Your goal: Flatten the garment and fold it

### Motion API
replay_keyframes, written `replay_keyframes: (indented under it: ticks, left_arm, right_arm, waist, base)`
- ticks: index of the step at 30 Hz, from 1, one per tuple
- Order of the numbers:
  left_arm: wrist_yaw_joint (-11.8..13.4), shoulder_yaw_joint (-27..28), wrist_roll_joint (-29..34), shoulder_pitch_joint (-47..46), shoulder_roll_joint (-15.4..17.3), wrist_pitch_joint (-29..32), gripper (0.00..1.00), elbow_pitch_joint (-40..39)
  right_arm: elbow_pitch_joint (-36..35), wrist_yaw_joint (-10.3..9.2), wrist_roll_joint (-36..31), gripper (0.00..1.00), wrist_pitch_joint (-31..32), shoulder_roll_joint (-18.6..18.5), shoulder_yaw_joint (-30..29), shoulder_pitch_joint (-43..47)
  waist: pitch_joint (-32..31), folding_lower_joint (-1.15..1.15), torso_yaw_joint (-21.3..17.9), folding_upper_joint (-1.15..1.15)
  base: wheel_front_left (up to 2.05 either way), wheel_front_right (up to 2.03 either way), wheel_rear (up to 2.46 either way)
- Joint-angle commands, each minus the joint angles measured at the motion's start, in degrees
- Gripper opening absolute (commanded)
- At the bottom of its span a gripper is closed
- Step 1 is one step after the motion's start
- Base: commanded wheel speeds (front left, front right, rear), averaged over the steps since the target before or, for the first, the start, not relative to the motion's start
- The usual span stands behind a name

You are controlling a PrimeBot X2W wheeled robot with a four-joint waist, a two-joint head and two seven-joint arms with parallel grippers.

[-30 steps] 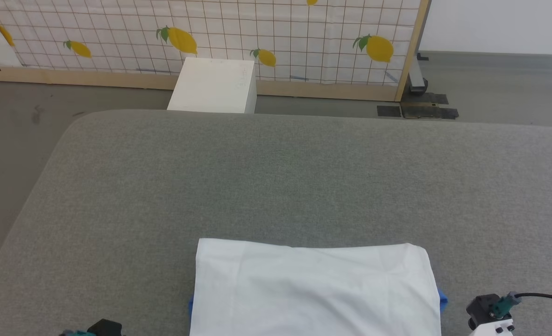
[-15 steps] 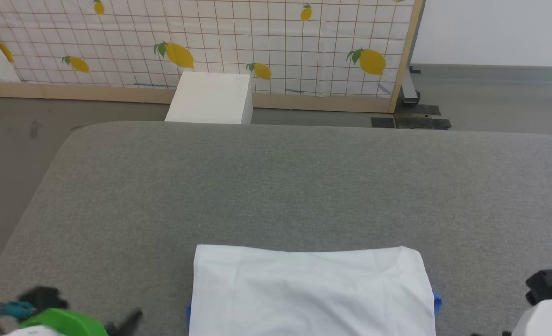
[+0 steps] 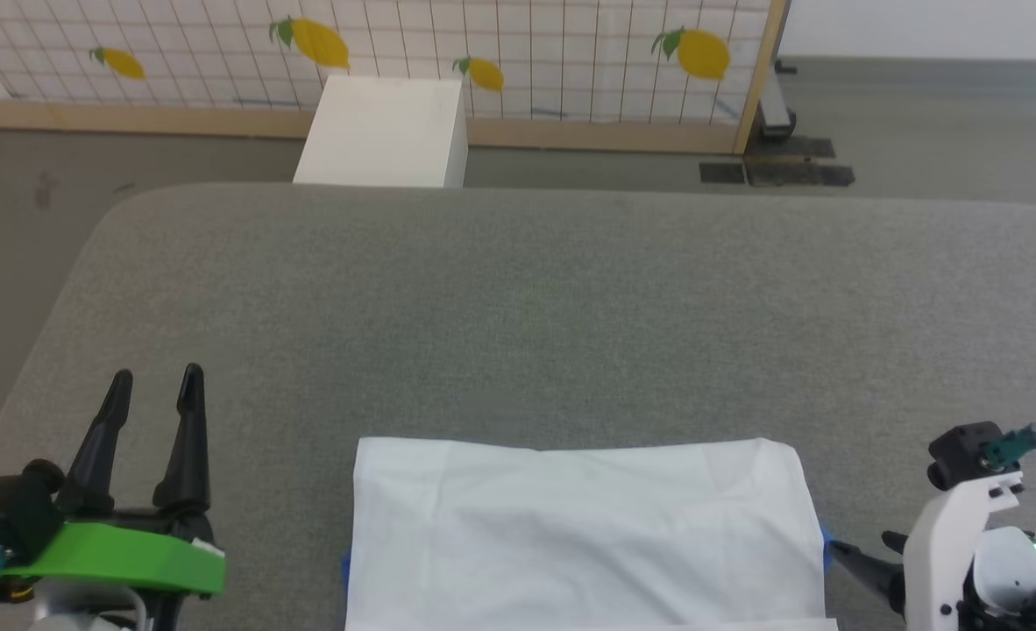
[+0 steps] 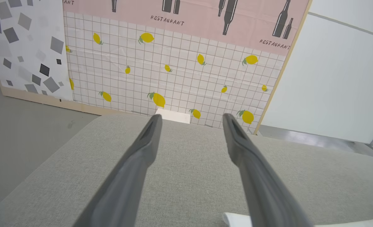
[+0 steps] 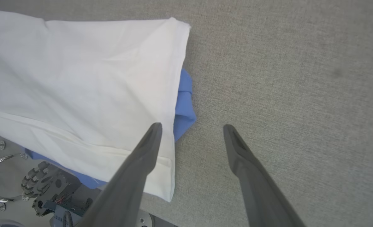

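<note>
Head view: garment (image 3: 584,526) lies as a flat white rectangle at the near middle of the grey padded worktop (image 3: 518,307), long side across, with slivers of blue poking out at both short edges. The frame cuts off its near edge, so it's hard to say whether the hem hangs over the worktop's edge; in the right wrist view some blue layer seems to overhang near the robot's base. Left pincer (image 3: 157,375) sits well to the left of the cloth, jaws wide, nothing in them, fingers pointing away over bare worktop. Right pincer (image 5: 192,126) is just beside the garment's right edge, jaws wide and empty too; one finger overlaps the white edge in its wrist view, the other is over bare grey, contact unclear. White box (image 3: 382,131) stands on the floor beyond the far edge, in front of a lemon-print screen (image 3: 571,53); neither is involved. Step, as judged: flattening looks done and at least one fold is in, neither pincer on the cloth, so this is a gap between folds or close to the end. If another fold is wanted, the next move calls for pinching both corners of one short side through all layers, carrying them across to the opposite side, and catching the stray blue sleeve bits so that they end up tucked inside.
</note>
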Motion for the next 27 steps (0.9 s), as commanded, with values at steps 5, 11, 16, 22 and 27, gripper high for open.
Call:
replay_keyframes:
  ticks: [5, 11, 16, 22, 27]
  left_arm:
    - [-1.08, 0.11, 4.92, -3.87, -3.73, -3.05, 1.00, 2.45]
    - [-2.84, 2.36, 7.60, -4.83, -7.51, -3.26, 1.00, 3.71]
    - [-4.61, 4.16, 9.15, -4.55, -9.46, -3.28, 1.00, 4.71]
    - [-5.93, 5.36, 10.42, -4.92, -10.82, -3.28, 1.00, 5.70]
    - [-6.74, 5.74, 10.94, -5.15, -11.72, -3.29, 1.00, 6.48]
  right_arm:
    - [4.70, -0.09, 2.40, 1.00, -2.47, -0.98, 4.88, -4.36]
    - [9.11, -0.09, 4.94, 1.00, -4.30, -1.45, 10.54, -6.38]
    - [12.10, -0.09, 6.96, 1.00, -6.71, -0.39, 14.84, -7.60]
    - [15.42, -0.09, 7.71, 1.00, -8.56, 0.46, 20.13, -9.92]
    - [18.13, -0.09, 8.30, 0.00, -8.54, 0.11, 23.23, -11.49]
  waist:
    - [4.28, 0.00, 1.39, 0.38]
    - [5.60, 0.00, 1.72, 0.38]
    - [5.98, 0.00, 1.92, 0.38]
    - [6.26, 0.00, 2.15, 0.38]
    - [5.99, 0.00, 2.26, 0.38]
  base:
    - [0.00, 0.00, 0.00]
    - [0.00, 0.00, 0.00]
    - [0.00, 0.00, 0.00]
    - [0.00, 0.00, 0.00]
    - [0.00, 0.00, 0.00]
